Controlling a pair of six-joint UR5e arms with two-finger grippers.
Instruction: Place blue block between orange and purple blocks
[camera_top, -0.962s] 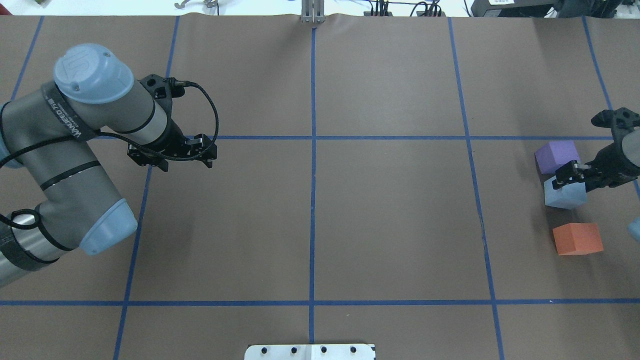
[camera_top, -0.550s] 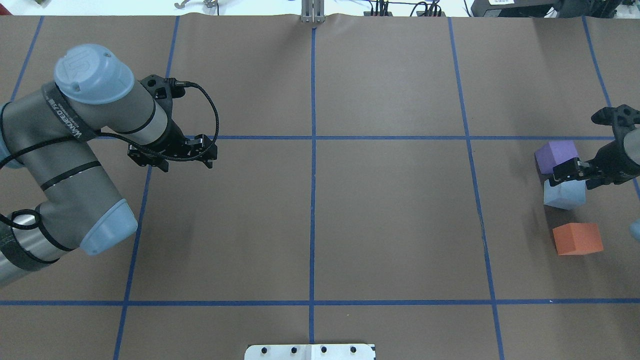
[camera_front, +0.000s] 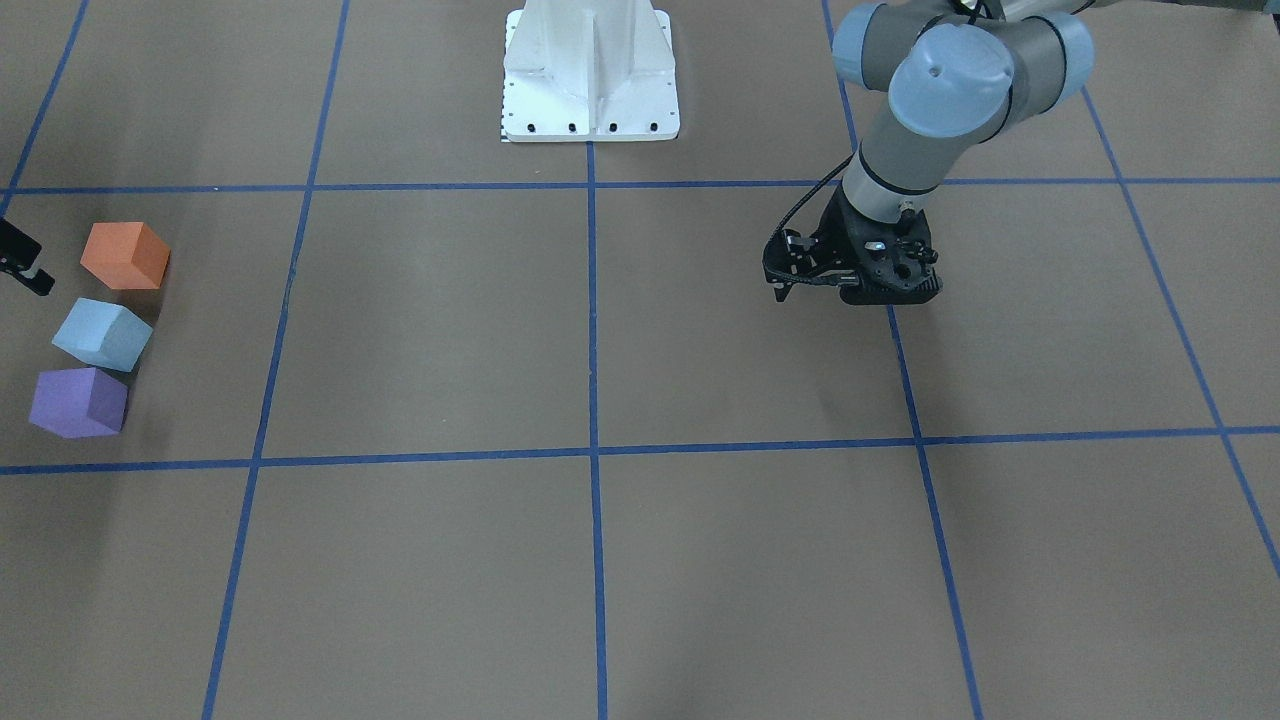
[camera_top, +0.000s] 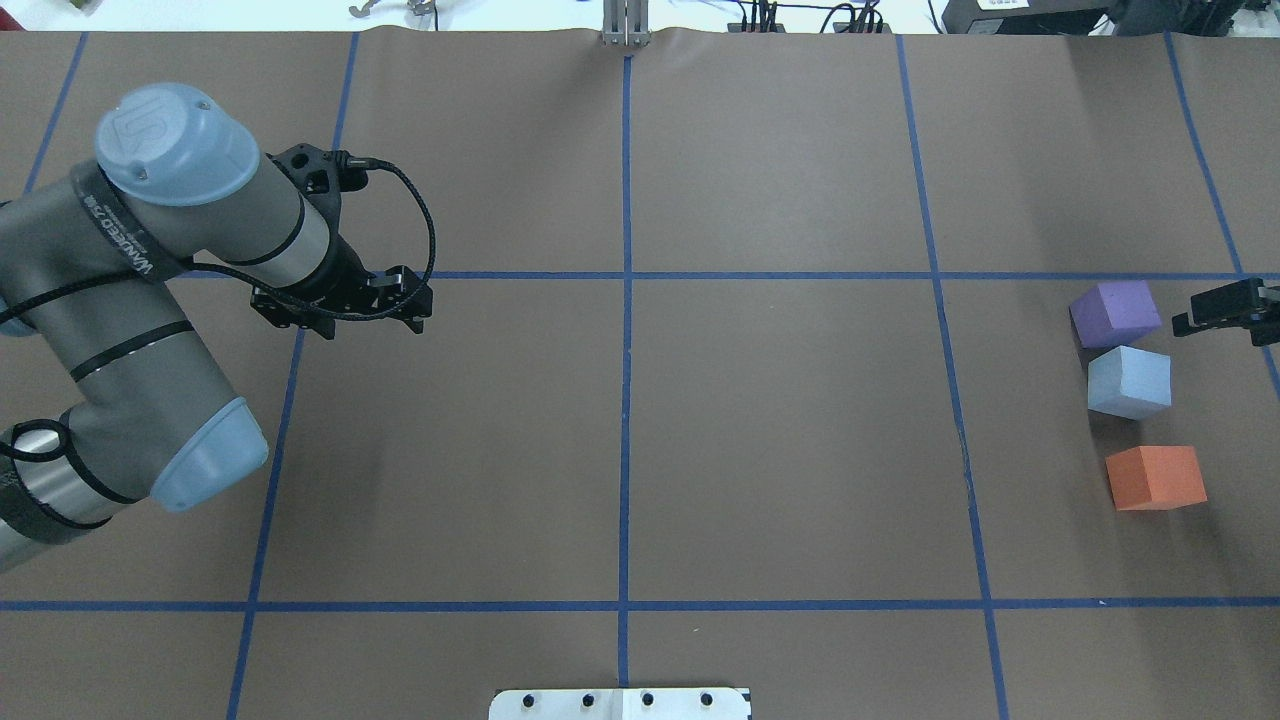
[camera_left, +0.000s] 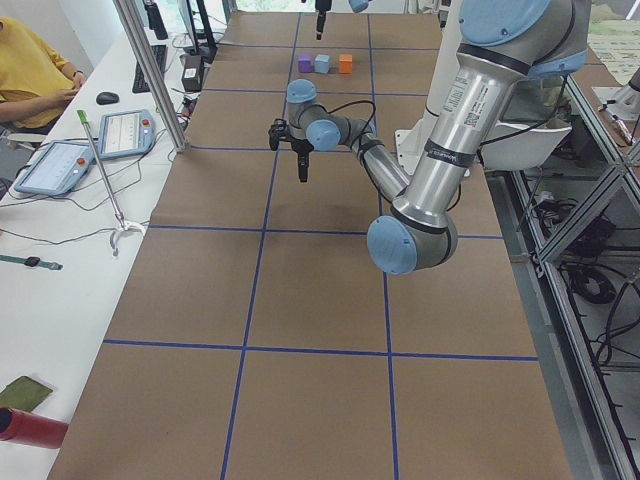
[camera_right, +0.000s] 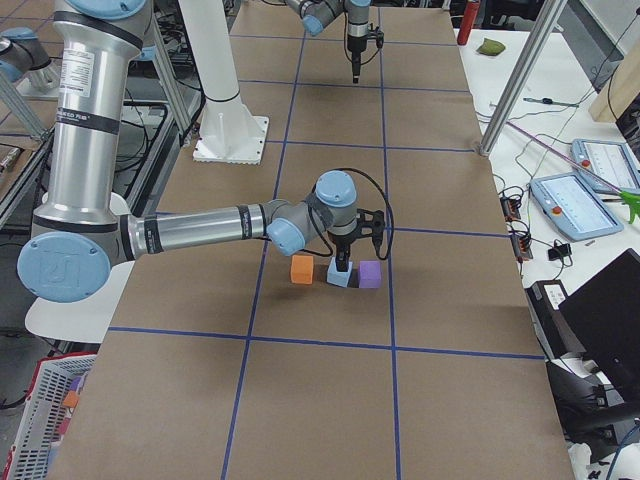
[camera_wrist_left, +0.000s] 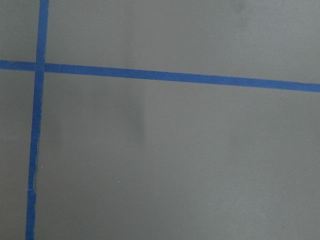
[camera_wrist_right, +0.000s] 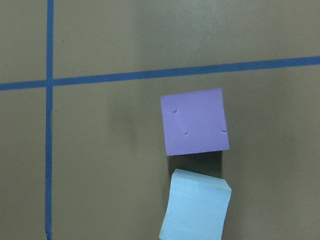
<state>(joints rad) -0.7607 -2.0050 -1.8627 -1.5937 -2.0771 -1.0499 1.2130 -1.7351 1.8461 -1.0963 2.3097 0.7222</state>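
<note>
Table (camera_top: 780, 450), R tool (camera_top: 1200, 312) off blue block (camera_top: 1129, 381)

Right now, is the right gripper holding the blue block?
No, the blue block rests free between the purple block and orange block, with the right gripper apart from it.

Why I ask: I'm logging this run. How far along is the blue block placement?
Done, it seems: the blue block rests on the table between the purple block and the orange block, nearer the purple one and turned askew. In hand: nothing; the right tool is clear of the blocks, and the left tool hangs far off. Left: probably only pulling back.
</note>
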